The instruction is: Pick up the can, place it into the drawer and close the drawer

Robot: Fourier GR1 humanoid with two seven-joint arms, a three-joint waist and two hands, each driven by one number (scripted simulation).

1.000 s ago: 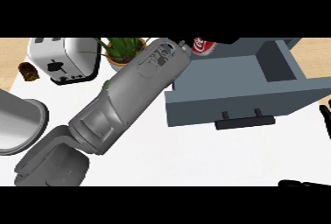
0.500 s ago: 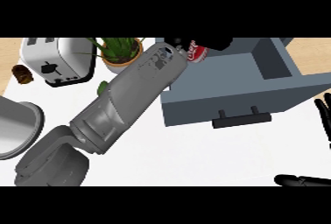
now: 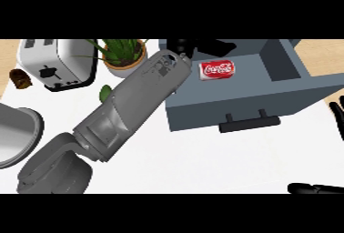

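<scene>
- The can is a red cylinder with white script on its side. It lies on its side inside the open drawer, near the back left corner of the tray.
- The drawer is a grey-blue box with flat, matte walls, pulled out over the white bench. A dark bar handle sits on its front face.
- The left hand is black and sits just above the can at the drawer's back rim. Its fingers spread out and do not wrap the can, so the hand is released and apart from it.
- The left forearm is a smooth grey shell with panel seams, running diagonally from the lower left up to the drawer.
- The right hand shows only as black fingers at the right edge, low in the view and again beside the drawer's front corner; they look straight and hold nothing.
- A shiny boxy toaster stands at the upper left, with a leafy plant in a tan pot beside it.
- A rounded metal pot sits at the left edge.
</scene>
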